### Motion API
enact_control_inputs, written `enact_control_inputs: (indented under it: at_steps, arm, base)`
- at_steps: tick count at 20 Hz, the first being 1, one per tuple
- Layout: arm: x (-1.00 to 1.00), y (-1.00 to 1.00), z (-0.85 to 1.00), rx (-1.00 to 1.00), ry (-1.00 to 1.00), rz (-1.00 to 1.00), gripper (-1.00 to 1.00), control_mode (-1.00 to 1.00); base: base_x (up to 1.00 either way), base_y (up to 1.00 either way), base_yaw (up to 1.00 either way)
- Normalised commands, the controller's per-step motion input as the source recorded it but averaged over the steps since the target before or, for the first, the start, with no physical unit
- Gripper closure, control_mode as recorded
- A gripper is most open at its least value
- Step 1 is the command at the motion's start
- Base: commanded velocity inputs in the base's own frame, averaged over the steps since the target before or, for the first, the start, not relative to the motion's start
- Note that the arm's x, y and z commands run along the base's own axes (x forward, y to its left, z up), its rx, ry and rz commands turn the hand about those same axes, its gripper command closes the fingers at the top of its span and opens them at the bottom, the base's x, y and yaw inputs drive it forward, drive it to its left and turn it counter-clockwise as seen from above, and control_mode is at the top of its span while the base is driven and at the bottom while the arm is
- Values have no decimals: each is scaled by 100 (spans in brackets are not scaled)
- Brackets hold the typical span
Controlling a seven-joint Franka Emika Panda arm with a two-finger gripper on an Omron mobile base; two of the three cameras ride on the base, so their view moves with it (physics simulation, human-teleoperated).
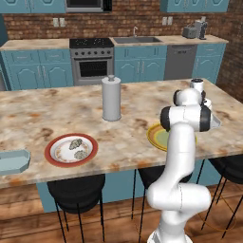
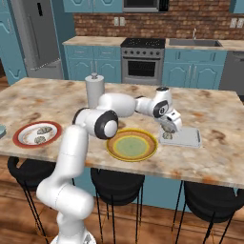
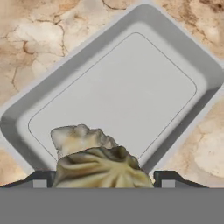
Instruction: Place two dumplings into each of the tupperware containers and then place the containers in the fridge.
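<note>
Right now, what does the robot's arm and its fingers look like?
The arm is glossy white, built of rounded tubular segments with dark, nearly black bands at the joints, one round joint cap facing out near the wrist. The gripper is a white block with two small dark fingers. No cables show.

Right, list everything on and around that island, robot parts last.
dumplings: four, beige-grey; two on the red-rimmed plate, one at the whitish container's edge, one in the gripper
tupperware containers: two; pale blue container at the counter's left edge, whitish container right of the yellow plate
red-rimmed plate: one, counter left
yellow plate: one, green centre, counter front
canister: one, pale grey, counter middle
counter: one, marbled beige
stools: black, under the counter
fridge: one, grey, back left
stove: one, steel, back wall
gripper: one, holding a dumpling, over the whitish container
</note>
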Motion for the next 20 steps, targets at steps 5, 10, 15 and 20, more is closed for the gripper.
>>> enact_control_inputs:
  at_steps: [5,10,15,20]
  arm:
    - [53,-23,-1,0,0,-8,100,-100]
    - [32,-29,-12,0,1,-7,-100,-100]
    - [-6,-6,-12,0,2,-5,-100,-100]
    - [-59,41,0,-2,0,0,-100,-100]
  base:
    - [0,0,0]
    - [0,0,0]
    - [0,0,0]
    - [0,0,0]
